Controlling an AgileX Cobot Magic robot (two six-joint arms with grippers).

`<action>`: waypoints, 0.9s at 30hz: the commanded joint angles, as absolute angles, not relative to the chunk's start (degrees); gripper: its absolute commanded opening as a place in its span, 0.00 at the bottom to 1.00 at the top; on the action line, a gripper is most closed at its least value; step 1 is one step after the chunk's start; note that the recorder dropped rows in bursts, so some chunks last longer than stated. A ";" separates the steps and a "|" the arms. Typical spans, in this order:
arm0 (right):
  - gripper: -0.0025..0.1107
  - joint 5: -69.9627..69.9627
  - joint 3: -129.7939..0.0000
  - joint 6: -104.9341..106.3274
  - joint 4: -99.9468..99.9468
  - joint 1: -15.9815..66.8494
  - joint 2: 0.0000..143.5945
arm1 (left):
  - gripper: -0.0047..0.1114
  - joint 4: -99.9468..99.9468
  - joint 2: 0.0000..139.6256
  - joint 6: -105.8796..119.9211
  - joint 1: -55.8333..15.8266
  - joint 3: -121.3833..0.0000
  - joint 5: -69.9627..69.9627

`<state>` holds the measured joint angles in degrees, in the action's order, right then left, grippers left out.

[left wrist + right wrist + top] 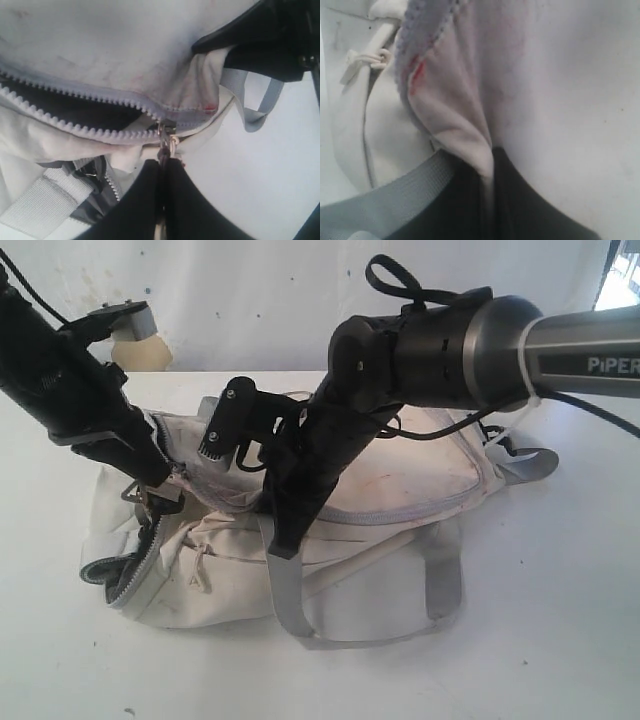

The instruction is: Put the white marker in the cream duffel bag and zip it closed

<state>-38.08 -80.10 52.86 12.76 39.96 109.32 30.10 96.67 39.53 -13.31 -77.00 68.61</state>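
The cream duffel bag (pixel 400 480) lies on the white table. My left gripper (pixel 160 495) is at its left end, shut on the metal zipper pull (pixel 163 137); the left gripper (pixel 164 162) shows its jaws pressed together. On one side of the slider the grey main zipper (pixel 75 107) gapes over a dark inside; on the other side it is closed. My right gripper (pixel 285 545) reaches across the bag's front and is shut on a fold of cream fabric (pixel 465 130); the right gripper (pixel 487 172) pinches that fold. The white marker is not visible.
Grey webbing handles (pixel 440 580) spill toward the table's front. A grey strap (pixel 395 195) runs beside the right fingers. An end pocket zipper (pixel 130 575) hangs open at the bag's left. A pale object (pixel 140 345) stands at the back left.
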 commanded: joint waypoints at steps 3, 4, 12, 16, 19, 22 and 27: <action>0.02 -40.16 -79.23 52.14 9.01 38.76 109.85 | 0.04 28.06 95.94 35.78 -12.66 -77.72 69.96; 0.02 -40.26 -79.23 52.14 9.01 38.76 109.85 | 0.04 27.63 95.94 35.44 -12.66 -77.72 69.96; 0.02 -41.12 -79.23 52.14 9.01 38.76 109.85 | 0.04 12.67 95.94 16.79 -12.66 -77.72 59.65; 0.02 -41.27 -79.23 52.14 8.77 38.76 109.85 | 0.04 12.44 95.94 15.99 -12.66 -77.72 58.31; 0.02 -42.85 -79.23 52.14 7.43 38.76 109.85 | 0.04 8.54 95.94 10.61 -12.66 -77.72 56.88; 0.02 -44.35 -79.23 52.03 6.19 38.76 109.85 | 0.04 2.35 95.94 5.32 -12.66 -77.72 56.87; 0.02 -45.50 -79.23 49.93 4.18 38.76 109.85 | 0.04 -4.17 95.58 0.55 -12.66 -77.72 53.90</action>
<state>-36.00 -80.71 51.13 12.76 40.51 109.32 11.32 96.67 3.31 -14.80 -77.00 58.19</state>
